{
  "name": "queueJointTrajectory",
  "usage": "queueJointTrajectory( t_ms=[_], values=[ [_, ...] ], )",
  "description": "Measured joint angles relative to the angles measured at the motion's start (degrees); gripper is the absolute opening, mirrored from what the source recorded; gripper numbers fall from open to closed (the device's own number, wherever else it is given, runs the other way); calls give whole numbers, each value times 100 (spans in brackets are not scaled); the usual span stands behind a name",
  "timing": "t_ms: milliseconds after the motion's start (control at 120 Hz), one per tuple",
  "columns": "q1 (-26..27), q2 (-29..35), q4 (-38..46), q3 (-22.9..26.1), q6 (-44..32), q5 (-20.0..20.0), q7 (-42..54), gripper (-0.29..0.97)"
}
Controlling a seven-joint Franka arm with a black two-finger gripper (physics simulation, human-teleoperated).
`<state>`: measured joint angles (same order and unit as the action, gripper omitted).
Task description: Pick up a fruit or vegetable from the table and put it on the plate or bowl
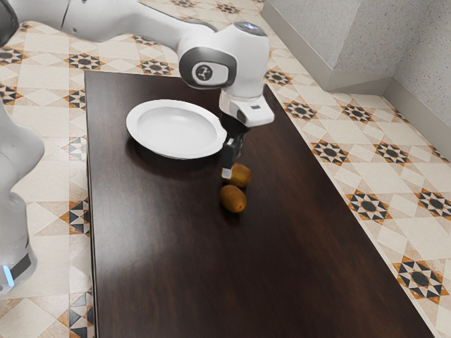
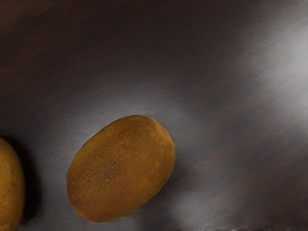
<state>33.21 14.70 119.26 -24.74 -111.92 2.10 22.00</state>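
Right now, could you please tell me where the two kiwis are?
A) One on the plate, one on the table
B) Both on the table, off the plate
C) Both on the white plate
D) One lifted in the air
B: the kiwi nearer the plate and the other kiwi both rest on the dark table, close together and outside the rim of the white plate.

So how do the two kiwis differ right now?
Position: the first kiwi lies closer to the plate; the second kiwi lies farther from it.
Access: the first kiwi sits right at the gripper and is partly hidden by it; the second kiwi is in full view with nothing over it.
Shared: both are brown, oval and lying on the dark table, neither on the plate.
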Motion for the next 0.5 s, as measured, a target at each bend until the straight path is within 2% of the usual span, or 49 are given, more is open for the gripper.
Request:
queueJointTrajectory(
  t_ms=[183, 500],
  values=[
    [-2, 52, 333, 34, -123, -242, 1036, 68],
    [22, 137, 523, 173, -189, -323, 2256, 68]
  ],
)
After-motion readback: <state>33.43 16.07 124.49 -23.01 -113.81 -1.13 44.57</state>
